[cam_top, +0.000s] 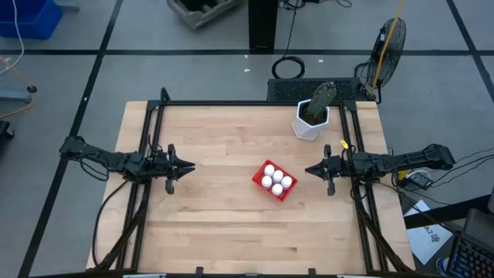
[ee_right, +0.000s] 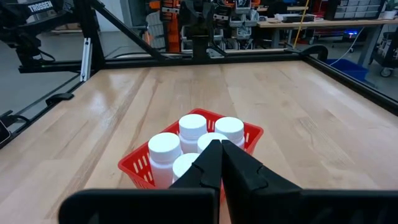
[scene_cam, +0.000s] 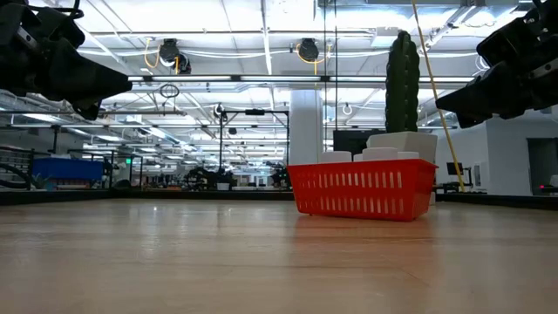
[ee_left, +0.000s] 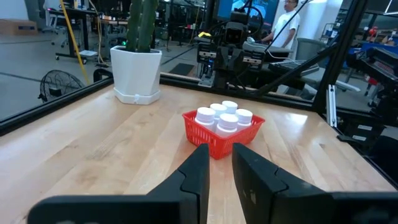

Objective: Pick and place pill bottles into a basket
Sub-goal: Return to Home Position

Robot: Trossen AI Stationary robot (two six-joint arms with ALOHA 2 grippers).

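Note:
The small red basket [cam_top: 282, 196] stands on the wooden table right of centre, with several white pill bottles [cam_top: 276, 178] upright inside it. It also shows in the low view [scene_cam: 362, 192], the left wrist view [ee_left: 211, 140] and the right wrist view [ee_right: 140, 171]. My left gripper [cam_top: 191, 165] hovers left of the basket, its fingers [ee_left: 199, 168] a narrow gap apart and empty. My right gripper [cam_top: 308, 170] hovers just right of the basket, shut and empty [ee_right: 219, 146]. Both grippers point at the basket and are above the table.
A white pot with a green cactus [cam_top: 310, 120] stands near the table's far right corner, behind the basket. Black frame rails [cam_top: 247, 103] run along the table's far, left and right edges. A person [ee_left: 287, 25] stands beyond the table.

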